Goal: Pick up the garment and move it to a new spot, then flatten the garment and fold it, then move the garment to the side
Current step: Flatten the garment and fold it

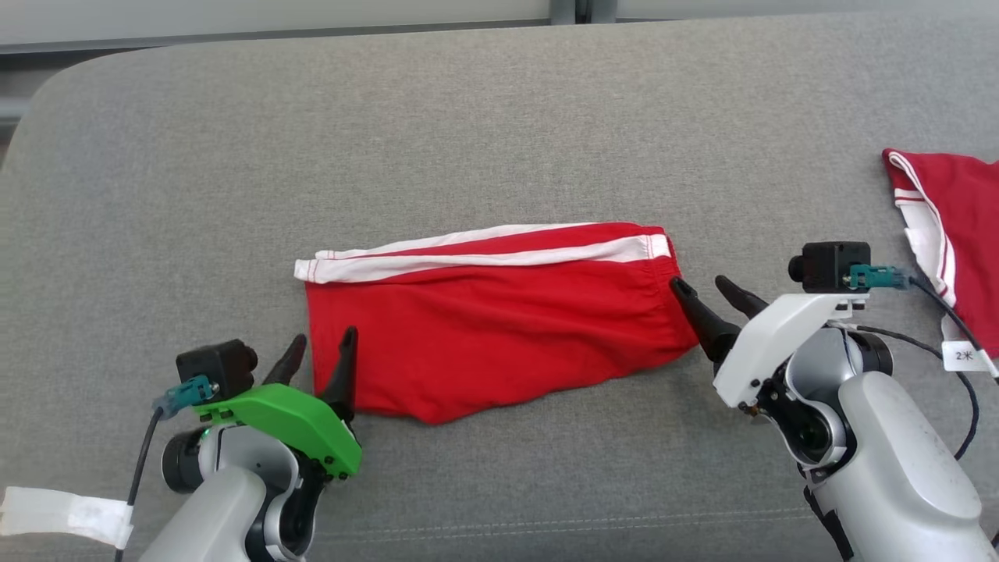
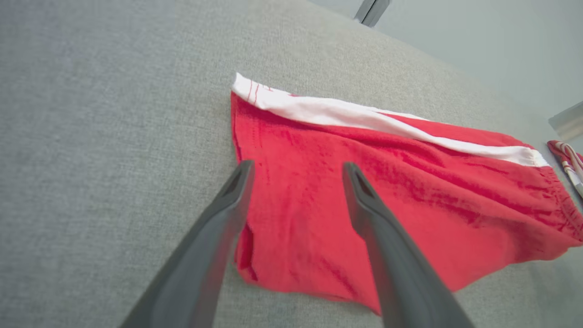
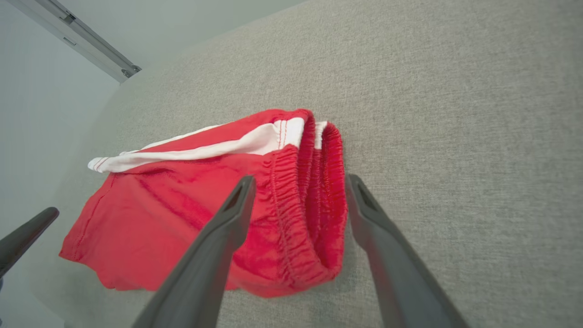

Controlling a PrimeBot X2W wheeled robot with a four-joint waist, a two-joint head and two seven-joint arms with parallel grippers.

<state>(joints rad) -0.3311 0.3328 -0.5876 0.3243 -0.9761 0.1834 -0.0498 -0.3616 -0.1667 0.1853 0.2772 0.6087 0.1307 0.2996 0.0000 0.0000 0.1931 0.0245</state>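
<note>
The left gripper [image 1: 325,337] is nearest, its fingers spread and empty at the hem end of the red shorts [image 1: 499,328] (folded flat, white stripe along the far edge). They lie mid-cushion on the grey sofa [image 1: 499,117]. The right gripper [image 1: 700,282], also spread and empty, straddles the waistband end. Another red garment [image 1: 960,211] lies at the right edge.

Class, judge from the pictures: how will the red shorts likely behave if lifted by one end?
Probably floppy: the red shorts lie flat with soft creases, so they should drape. Likely light, being thin cloth. The gathered waistband looks thicker, perhaps easier to pinch.
</note>
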